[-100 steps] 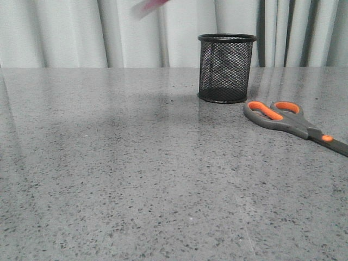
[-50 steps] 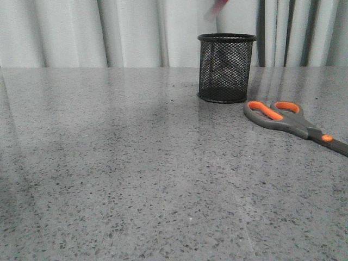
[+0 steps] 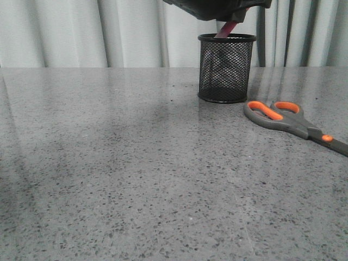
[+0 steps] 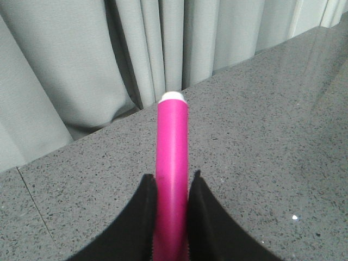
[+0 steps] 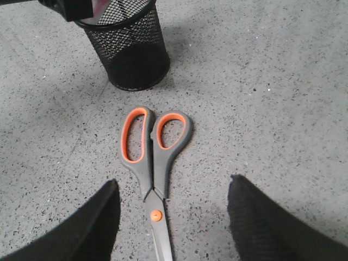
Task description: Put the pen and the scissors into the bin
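My left gripper (image 3: 235, 16) hangs over the bin (image 3: 226, 68), a black wire-mesh cup standing on the table. It is shut on the pen (image 3: 227, 29), a pink marker that slants down with its lower end at the cup's rim. In the left wrist view the fingers (image 4: 147, 209) clamp the pen (image 4: 172, 147), whitish cap end away from me. The scissors (image 3: 288, 120) lie flat to the right of the bin, closed. My right gripper (image 5: 173, 187) is open above the scissors (image 5: 155, 147), jaws astride the pivot and apart from it. The bin (image 5: 130, 51) stands beyond the handles.
The grey speckled table (image 3: 136, 163) stretches wide to the left and front. Pale curtains (image 3: 81, 32) hang just behind its far edge. The left gripper's body (image 5: 70, 6) shows above the bin in the right wrist view.
The pink pen has moved right and down, from the upper left to the bin's rim. The left gripper now shows in the front view. The scissors and bin have not moved.
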Motion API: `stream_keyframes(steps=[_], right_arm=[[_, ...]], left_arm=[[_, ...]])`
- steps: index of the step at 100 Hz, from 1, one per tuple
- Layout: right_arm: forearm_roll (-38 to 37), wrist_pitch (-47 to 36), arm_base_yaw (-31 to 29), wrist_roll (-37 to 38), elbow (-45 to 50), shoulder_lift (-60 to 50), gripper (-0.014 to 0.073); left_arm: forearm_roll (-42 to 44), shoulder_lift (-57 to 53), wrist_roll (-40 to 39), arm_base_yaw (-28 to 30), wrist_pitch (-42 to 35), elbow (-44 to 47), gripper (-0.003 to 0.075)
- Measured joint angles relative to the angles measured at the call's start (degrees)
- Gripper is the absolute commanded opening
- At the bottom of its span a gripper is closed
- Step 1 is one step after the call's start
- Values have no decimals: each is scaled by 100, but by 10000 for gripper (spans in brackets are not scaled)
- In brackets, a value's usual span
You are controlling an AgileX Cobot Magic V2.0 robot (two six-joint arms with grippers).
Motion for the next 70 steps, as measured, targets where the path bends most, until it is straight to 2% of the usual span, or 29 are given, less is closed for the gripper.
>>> stream_keyframes(steps=[18,28,56,63,70], right_arm=[[0,0,0,0,0,0,393],[0,0,0,0,0,0,393],[0,0,0,0,0,0,393],[0,0,0,0,0,0,393],[0,0,0,0,0,0,393]], left_arm=[[-7,0,0,0,0,0,279],[-14,0,0,0,0,0,339],[23,-546,0,13,212,0,326],[107,-847,0,68,488,0,270],[203,-1155,0,206,914,-5,148]])
